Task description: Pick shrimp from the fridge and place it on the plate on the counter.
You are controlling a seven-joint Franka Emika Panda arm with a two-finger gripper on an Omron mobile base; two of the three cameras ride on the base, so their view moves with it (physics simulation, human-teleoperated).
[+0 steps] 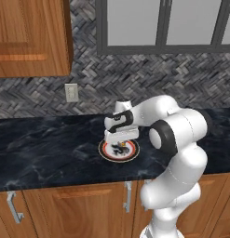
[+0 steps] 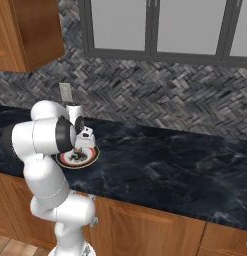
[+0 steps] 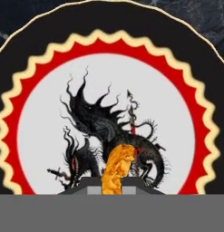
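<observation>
My end effector [image 3: 114,188] pinches the shrimp [image 3: 117,168] by its middle over the plate [image 3: 50,59]; it looks light, soft and slippery.

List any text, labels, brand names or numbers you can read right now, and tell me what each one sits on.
None: no words, numbers or brand marks can be read in any view.
The plate carries a black dragon-like drawing inside a red scalloped ring, a picture and not lettering.
The shrimp at the end effector, the counter and the wall outlet carry no writing.
</observation>
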